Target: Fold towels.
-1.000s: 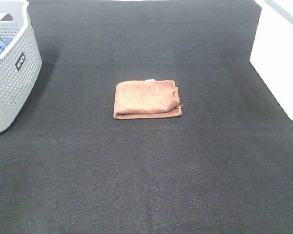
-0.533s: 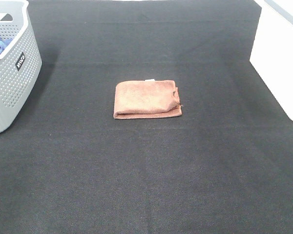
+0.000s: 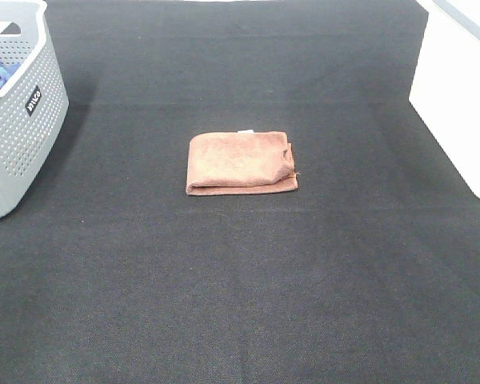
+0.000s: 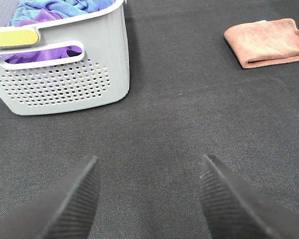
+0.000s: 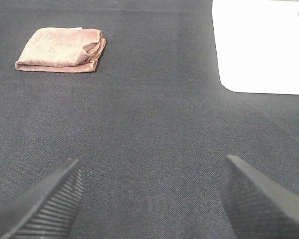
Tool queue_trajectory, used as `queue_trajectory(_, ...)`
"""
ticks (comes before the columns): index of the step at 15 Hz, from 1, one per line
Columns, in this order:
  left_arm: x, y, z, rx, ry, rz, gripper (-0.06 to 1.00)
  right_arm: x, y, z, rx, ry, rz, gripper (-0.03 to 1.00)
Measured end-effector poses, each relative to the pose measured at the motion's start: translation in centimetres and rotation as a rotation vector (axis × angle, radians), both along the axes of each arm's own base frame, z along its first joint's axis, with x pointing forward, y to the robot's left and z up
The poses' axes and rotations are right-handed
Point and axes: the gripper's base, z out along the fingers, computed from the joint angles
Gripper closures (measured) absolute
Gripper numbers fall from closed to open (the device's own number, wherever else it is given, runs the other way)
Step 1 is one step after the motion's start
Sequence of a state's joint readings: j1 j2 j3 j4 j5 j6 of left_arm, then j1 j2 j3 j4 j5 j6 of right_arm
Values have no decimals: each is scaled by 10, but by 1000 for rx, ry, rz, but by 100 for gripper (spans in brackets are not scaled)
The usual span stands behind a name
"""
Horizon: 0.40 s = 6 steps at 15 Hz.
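Moved: nothing; all lies as before
Left gripper: fingers wide apart, holding nothing
Right gripper: wide apart too, holding nothing
Towel: folded, mid black mat
Basket: far left; white box far right

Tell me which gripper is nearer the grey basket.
Left. The left gripper, jaws open, sits just short of the grey basket; the right gripper faces the white bin on the opposite side, basket out of its view.
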<state>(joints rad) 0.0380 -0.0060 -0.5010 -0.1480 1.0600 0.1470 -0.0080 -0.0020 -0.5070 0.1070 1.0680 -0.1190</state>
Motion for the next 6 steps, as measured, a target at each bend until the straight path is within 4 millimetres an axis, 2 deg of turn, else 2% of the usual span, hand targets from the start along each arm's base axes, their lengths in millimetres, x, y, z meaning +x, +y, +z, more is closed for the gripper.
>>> queue_trajectory(6,0,0,0,0,0,0,37,0,0,0,0,0,0,24)
